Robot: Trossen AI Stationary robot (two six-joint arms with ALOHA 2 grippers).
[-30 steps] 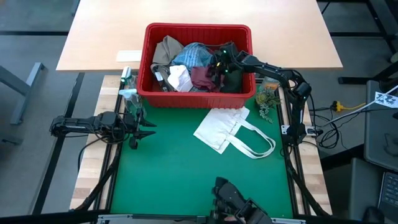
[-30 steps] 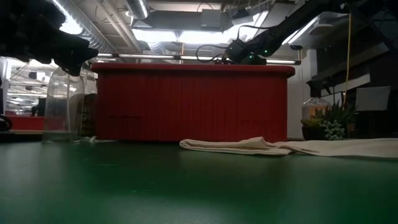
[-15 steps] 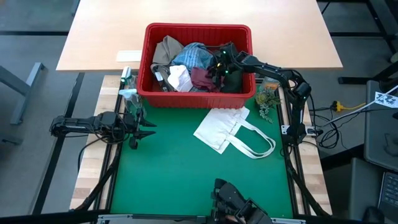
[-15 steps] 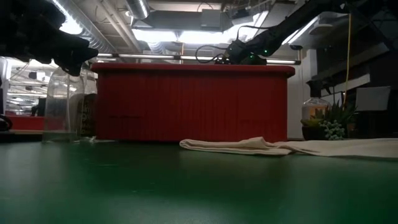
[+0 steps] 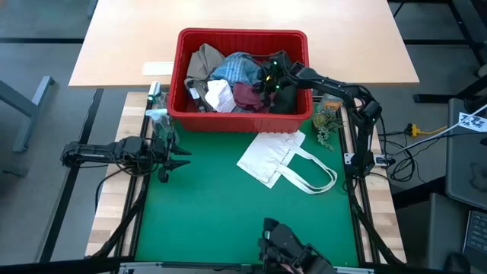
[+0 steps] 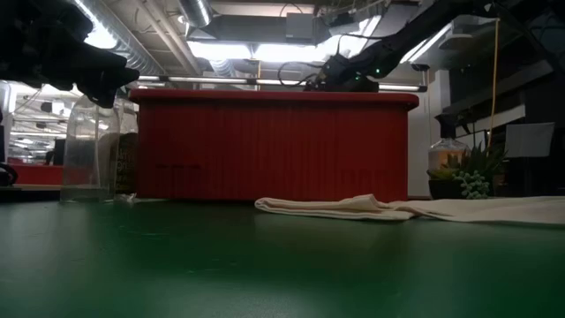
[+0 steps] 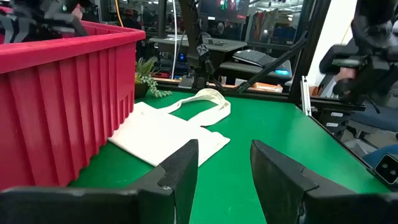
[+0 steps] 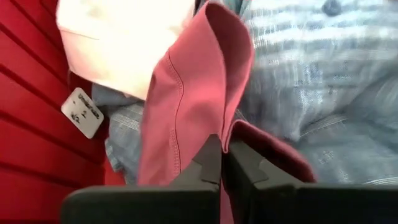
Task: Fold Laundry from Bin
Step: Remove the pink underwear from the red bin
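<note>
The right arm bends at its elbow and reaches far forward. Its right gripper point(image 5: 268, 81) points down, and its two fingers point(image 8: 208, 163) are pinched tight together on a fold of the small maroon cloth point(image 8: 186, 106). The left arm is folded back. Its left gripper point(image 7: 222, 168) points level, fingers apart, holding nothing.
</note>
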